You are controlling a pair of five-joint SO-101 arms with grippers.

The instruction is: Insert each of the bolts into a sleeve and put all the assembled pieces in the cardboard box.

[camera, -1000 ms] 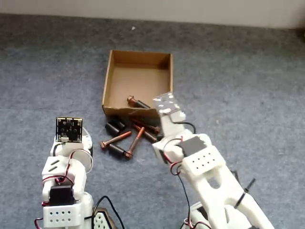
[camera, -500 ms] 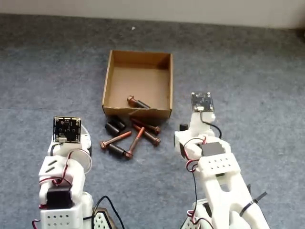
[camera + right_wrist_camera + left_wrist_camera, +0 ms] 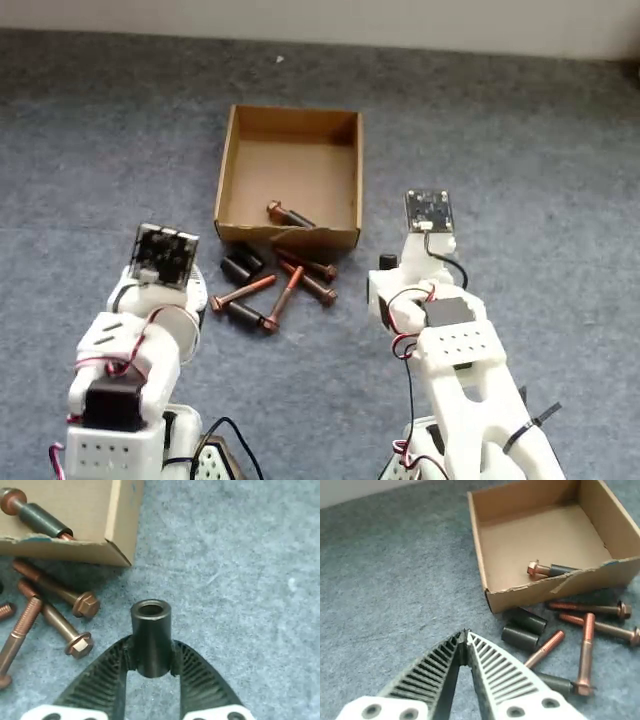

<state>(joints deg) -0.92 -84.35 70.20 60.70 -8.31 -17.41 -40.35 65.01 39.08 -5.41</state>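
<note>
We judge the coming move to be a mating of bolt to sleeve, so what matters is where the loose bolts lie from the sleeve already in hand. In the high view they lie at about nine o'clock from the right arm and at about three o'clock from the left arm, between the two and just in front of the cardboard box (image 3: pixel 225 180).

The right gripper (image 3: pixel 151 650) is closed partway on a dark sleeve (image 3: pixel 151 625), its ribbed fingers (image 3: pixel 190 672) pressing either side of the lower half. The open bore faces away from the wrist, along the line of the gripper. From overhead we cannot make out the sleeve's tilt with any certainty.

The two nearest bolts (image 3: pixel 55 592) (image 3: pixel 52 622) lie on the carpet with their flanged heads toward the held sleeve and their threaded ends away. In the high view their long axes run roughly ten to four o'clock.

The left gripper (image 3: pixel 465 639) has its jaws pressed together with nothing between them. It hangs above bare carpet. The bolt (image 3: pixel 243 291) whose head points toward that arm looks the easiest for it to take, and two loose sleeves (image 3: pixel 525 629) lie near it.

One assembled piece (image 3: pixel 288 215) is already in the box, against the near wall.
</note>
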